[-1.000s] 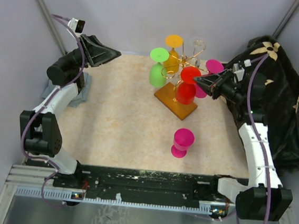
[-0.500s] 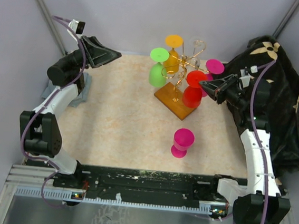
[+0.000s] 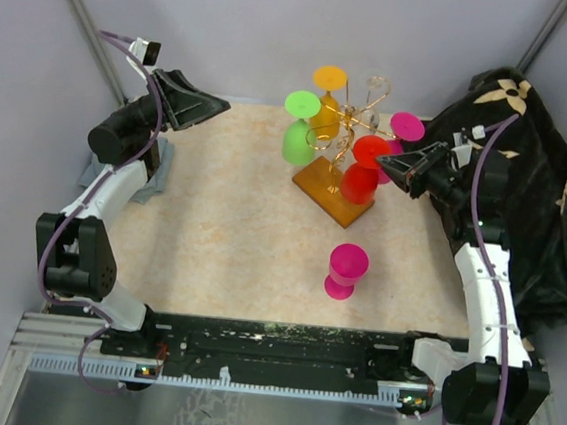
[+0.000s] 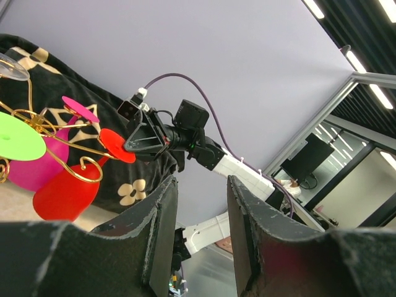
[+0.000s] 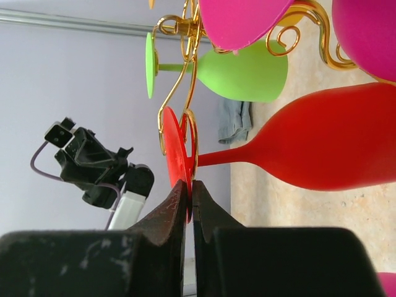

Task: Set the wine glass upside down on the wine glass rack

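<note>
The red wine glass (image 3: 360,178) hangs upside down at the right side of the gold wire rack (image 3: 345,118), which stands on an amber base (image 3: 328,192). My right gripper (image 3: 386,160) is shut on the rim of the glass's foot (image 5: 173,154). A gold scroll arm (image 5: 189,133) lies against the foot where the stem meets it. The bowl (image 5: 322,148) tilts down toward the base. My left gripper (image 3: 219,103) is open and empty, raised at the back left, far from the rack; in its wrist view (image 4: 201,185) the red glass (image 4: 65,192) shows at the left.
Green (image 3: 298,134), orange (image 3: 328,86), magenta (image 3: 404,129) and clear (image 3: 376,86) glasses hang on the rack. A pink glass (image 3: 345,269) stands upright on the table in front. A black flowered cloth (image 3: 537,187) lies at the right, a grey cloth (image 3: 157,165) at the left.
My right gripper has moved the red glass a little to the right and lower along the rack arm, then the bowl swung slightly back left. The left arm has not moved.
</note>
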You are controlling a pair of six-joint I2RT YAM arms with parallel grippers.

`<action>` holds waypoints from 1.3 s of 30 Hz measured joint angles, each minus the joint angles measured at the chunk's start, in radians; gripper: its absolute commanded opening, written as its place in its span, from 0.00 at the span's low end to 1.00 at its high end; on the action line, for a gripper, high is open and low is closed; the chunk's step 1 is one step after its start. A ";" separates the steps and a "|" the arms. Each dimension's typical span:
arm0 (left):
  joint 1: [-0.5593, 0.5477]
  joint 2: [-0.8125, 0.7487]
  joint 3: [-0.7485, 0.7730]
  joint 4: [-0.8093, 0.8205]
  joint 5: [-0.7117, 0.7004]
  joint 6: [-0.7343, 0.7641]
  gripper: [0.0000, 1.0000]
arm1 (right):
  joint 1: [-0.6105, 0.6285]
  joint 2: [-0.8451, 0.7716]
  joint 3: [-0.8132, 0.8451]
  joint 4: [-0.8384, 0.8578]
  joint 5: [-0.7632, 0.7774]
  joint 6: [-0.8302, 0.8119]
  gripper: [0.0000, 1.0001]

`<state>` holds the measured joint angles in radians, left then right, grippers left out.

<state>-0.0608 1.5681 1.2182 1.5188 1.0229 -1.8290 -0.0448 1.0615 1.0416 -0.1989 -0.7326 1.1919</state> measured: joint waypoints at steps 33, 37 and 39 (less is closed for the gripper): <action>-0.037 -0.005 -0.035 -0.275 0.040 0.277 0.42 | 0.036 -0.227 0.113 -0.641 0.220 -0.511 0.36; -0.076 -0.015 -0.035 -0.440 0.041 0.419 0.42 | 0.088 -0.228 0.110 -0.738 0.273 -0.580 0.34; -0.088 -0.017 -0.035 -0.479 0.041 0.458 0.42 | 0.114 -0.232 0.094 -0.757 0.294 -0.602 0.33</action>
<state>-0.1486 1.5509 1.1828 1.0401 1.0637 -1.3708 0.0692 0.8295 1.1355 -0.9558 -0.4389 0.5896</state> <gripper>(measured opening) 0.420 0.342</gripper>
